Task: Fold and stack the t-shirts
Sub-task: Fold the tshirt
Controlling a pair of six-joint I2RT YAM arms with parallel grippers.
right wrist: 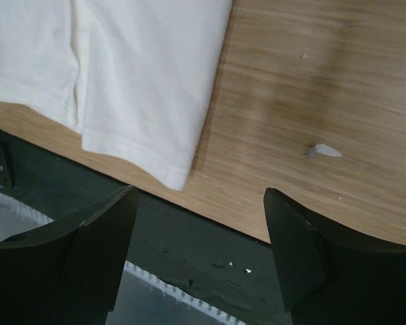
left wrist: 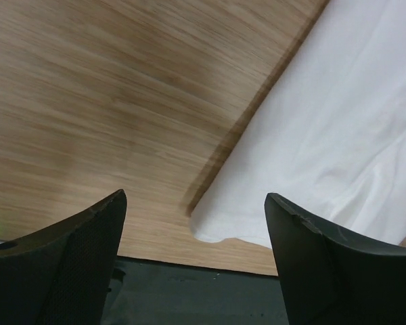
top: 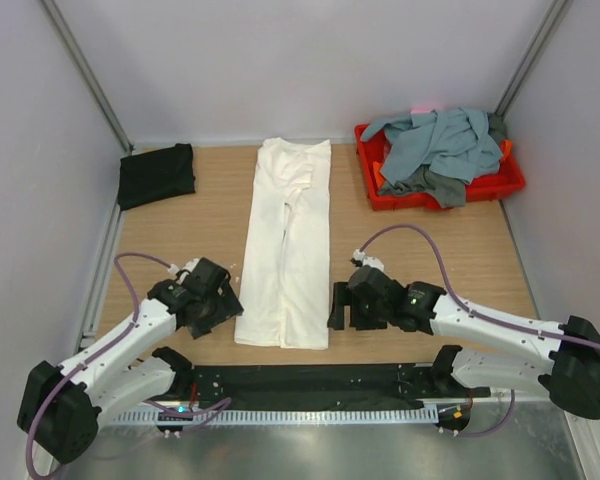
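White tee (top: 285,240): mid-table, folded lengthwise into a long strip, hem at the near edge. Soft, light, limp cloth, so I'd expect sag and unfolding if lifted at one pt. Best bet: pinch both near hem corners thru all layers.
Red tray (top: 510,185), far R corner: holds grey-blue + dk grey tees (top: 435,140), unfolded heap, spilling over the rim.
Black tee (top: 156,174): folded, far L.
Left gripper (left wrist: 195,195) & right gripper (right wrist: 199,190): jaws wide, empty, just off the hem corners.
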